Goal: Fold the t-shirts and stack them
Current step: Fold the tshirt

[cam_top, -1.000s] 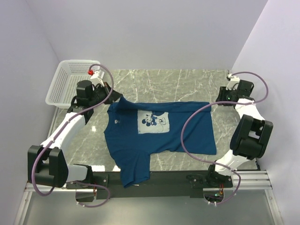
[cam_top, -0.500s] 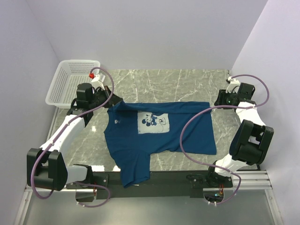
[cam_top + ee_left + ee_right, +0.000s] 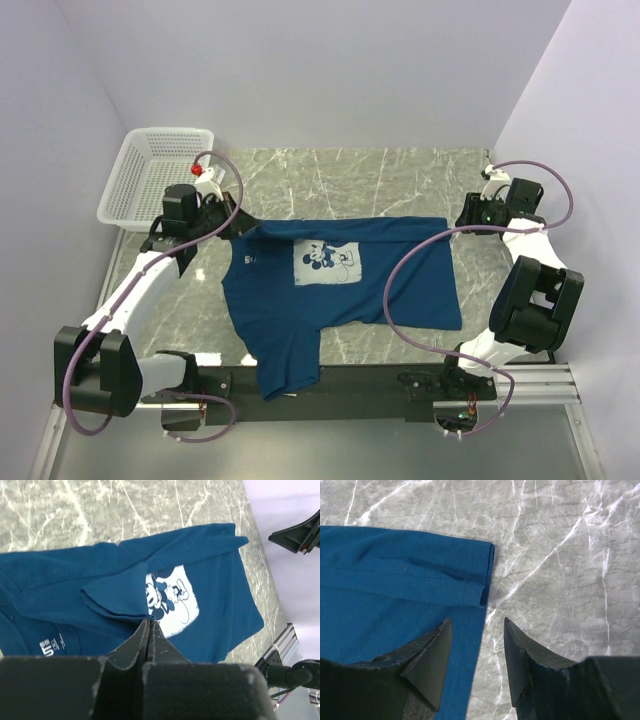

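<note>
Navy t-shirt (image 3: 420,285): print up, spread on table (image 3: 400,170). Jaws of left gripper (image 3: 150,623): pinched tight on t-shirt's raised sleeve fold. Jaws of right gripper (image 3: 476,622): about half open, over t-shirt's hem corner, gripping nothing.

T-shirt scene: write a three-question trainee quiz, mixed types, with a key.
1. True or false: the right gripper is shut on the t-shirt.
2. The left gripper pinches: A a fold of the t-shirt; B a purple cable; C nothing.
3. Fill in: the basket stands at the far ____ corner of the table.
Key: 1 false; 2 A; 3 left.
</note>
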`<state>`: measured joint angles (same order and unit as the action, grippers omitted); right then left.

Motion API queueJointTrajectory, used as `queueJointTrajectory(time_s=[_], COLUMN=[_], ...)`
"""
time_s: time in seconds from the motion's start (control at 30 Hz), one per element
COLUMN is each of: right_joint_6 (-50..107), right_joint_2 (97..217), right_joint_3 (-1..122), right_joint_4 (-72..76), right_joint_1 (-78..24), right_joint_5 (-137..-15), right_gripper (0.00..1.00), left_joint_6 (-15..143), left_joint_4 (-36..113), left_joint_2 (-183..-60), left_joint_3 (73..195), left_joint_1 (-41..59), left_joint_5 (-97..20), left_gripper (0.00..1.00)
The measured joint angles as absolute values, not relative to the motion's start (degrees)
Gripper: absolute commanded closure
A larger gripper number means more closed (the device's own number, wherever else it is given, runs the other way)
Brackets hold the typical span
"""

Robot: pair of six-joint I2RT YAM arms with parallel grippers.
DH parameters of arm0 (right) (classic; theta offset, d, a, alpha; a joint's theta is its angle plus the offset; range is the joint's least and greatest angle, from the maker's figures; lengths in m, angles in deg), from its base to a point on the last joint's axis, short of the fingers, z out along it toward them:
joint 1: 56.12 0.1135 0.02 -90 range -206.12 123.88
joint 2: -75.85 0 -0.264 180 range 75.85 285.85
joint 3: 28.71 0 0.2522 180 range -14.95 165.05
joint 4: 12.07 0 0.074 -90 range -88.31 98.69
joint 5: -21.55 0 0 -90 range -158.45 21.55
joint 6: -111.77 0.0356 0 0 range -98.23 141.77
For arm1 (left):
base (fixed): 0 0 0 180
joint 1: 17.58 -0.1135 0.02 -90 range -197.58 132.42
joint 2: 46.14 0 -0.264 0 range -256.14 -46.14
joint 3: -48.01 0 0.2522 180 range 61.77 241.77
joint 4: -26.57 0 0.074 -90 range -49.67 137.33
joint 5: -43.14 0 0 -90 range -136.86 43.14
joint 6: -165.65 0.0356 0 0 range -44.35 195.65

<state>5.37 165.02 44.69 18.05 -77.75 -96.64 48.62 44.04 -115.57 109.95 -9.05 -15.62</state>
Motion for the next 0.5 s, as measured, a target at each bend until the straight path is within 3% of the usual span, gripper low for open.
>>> queueJointTrajectory(time_s=[0.5], right_joint_6=[5.4], right_joint_2=[164.8], right_joint_3=[44.7], right_joint_4=[18.5], right_joint_1=[-77.7], right_joint_5=[-97.2], right_gripper=[0.47], left_joint_6=[49.7], left_joint_4=[50.0], left_joint_2=[-112.9], left_joint_3=[107.6], left_joint_1=[-9.0], left_joint_5=[-15.7], left_gripper=[1.00])
